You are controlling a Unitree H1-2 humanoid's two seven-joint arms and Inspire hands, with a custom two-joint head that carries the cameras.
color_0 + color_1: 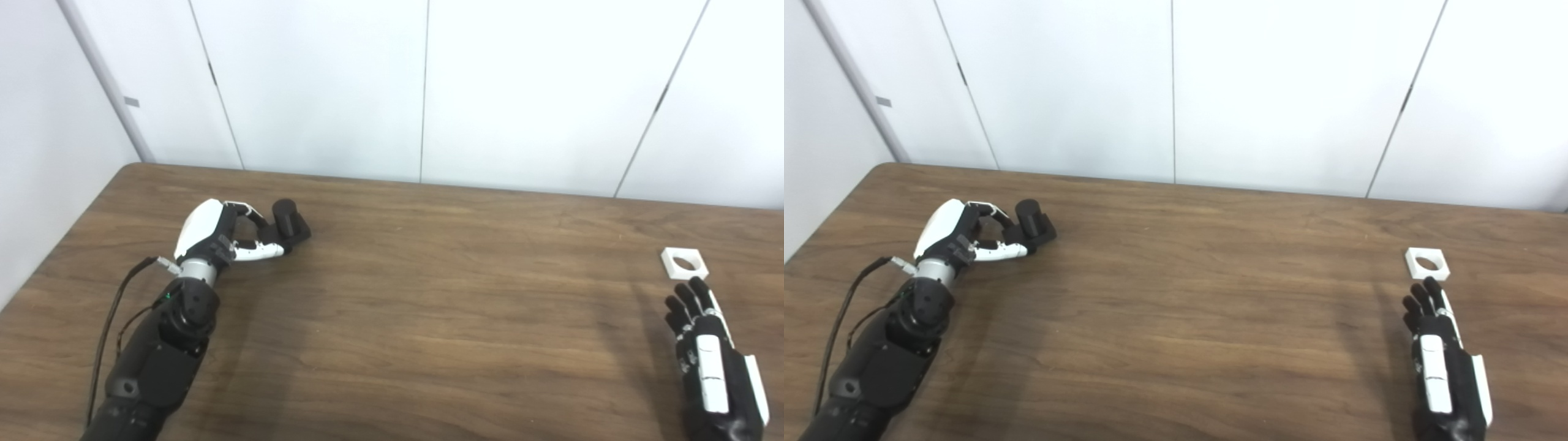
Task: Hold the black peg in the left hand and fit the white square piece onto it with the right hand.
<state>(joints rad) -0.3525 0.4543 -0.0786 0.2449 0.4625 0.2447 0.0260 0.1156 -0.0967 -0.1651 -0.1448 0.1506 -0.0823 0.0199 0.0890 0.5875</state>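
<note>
**A:** Where is your black peg (290,222)?

**B:** Left of centre in the frame, held upright in your left hand: a short dark cylinder on a dark base. Your left hand (229,236) has its fingers (248,211) curled round toward it and the thumb (263,249) reaching in from below. The fingertips sit right at the peg's near side and grip it.

**A:** And the white square piece (684,263)?

**B:** Far right of the frame, lying flat on the table, its round hole facing up. It is well apart from the peg, with bare wood between them.

**A:** Your right hand (710,355)?

**B:** Lower right of the frame, just below the white piece. It is stretched out flat, back upward, fingers extended and slightly apart, holding nothing. The dark fingertips (1427,294) point toward the piece and stop just short of its near edge.

**A:** Around all that?

**B:** White wall panels (520,92) fill the upper half of the frame, and a cable (110,318) loops beside your left forearm at lower left
</note>
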